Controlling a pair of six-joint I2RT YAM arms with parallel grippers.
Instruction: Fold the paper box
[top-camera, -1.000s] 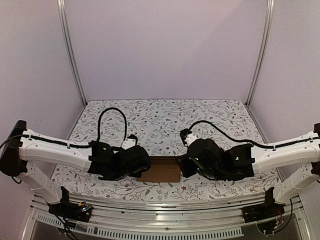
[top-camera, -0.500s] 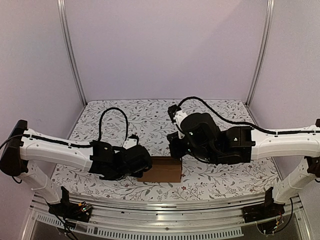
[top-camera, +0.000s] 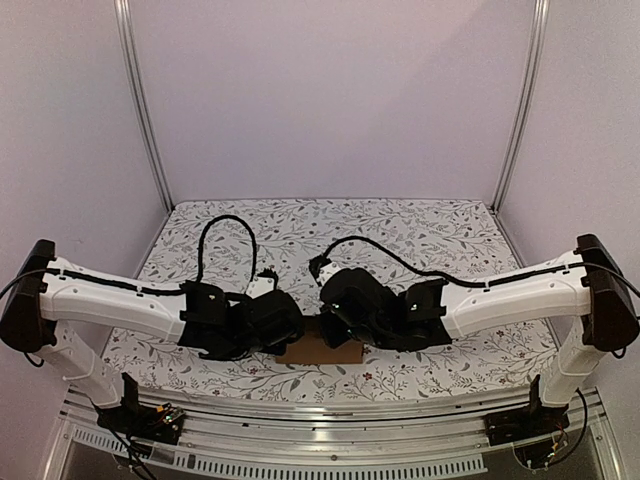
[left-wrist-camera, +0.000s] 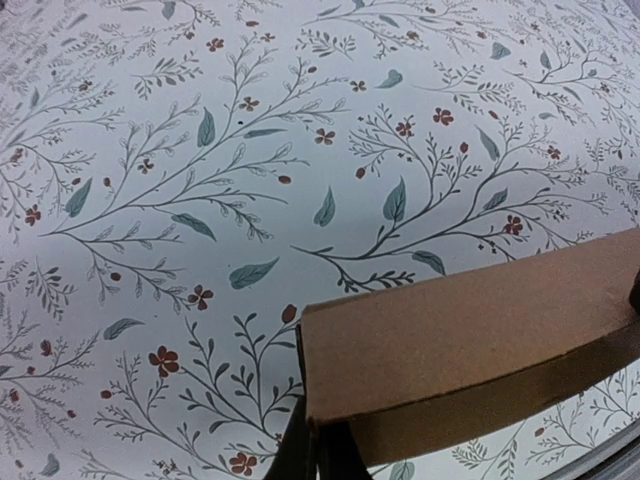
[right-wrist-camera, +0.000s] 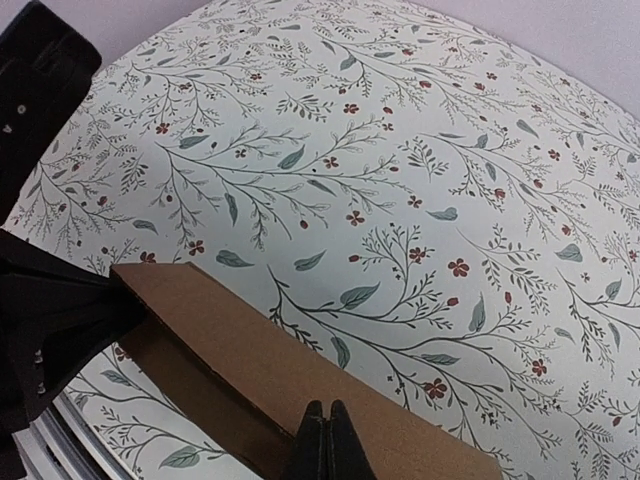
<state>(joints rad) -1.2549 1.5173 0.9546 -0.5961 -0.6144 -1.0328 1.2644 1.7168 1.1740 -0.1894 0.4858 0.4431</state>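
Note:
The paper box (top-camera: 315, 350) is a small brown carton lying on the floral tablecloth near the table's front, between my two grippers. My left gripper (top-camera: 283, 338) is shut, and in the left wrist view its tips (left-wrist-camera: 318, 450) sit against the lower left corner of the box (left-wrist-camera: 470, 320). My right gripper (top-camera: 335, 325) hangs over the box from the right. Its jaws (right-wrist-camera: 325, 425) are shut with nothing between them, the tips on the top face of the box (right-wrist-camera: 250, 350). The left gripper's black body (right-wrist-camera: 40, 330) shows at that box's far end.
The floral cloth (top-camera: 420, 235) covers the table back to the rear wall. Aluminium posts (top-camera: 145, 110) (top-camera: 520, 110) stand at the back corners, with white walls on both sides. A black cable (top-camera: 225, 225) loops above each wrist. The metal front rail (top-camera: 320, 435) runs along the near edge.
My right arm has lifted away from the box's right end, swung left and come down over the box's top, its jaws now shut. The left arm and the box have stayed put.

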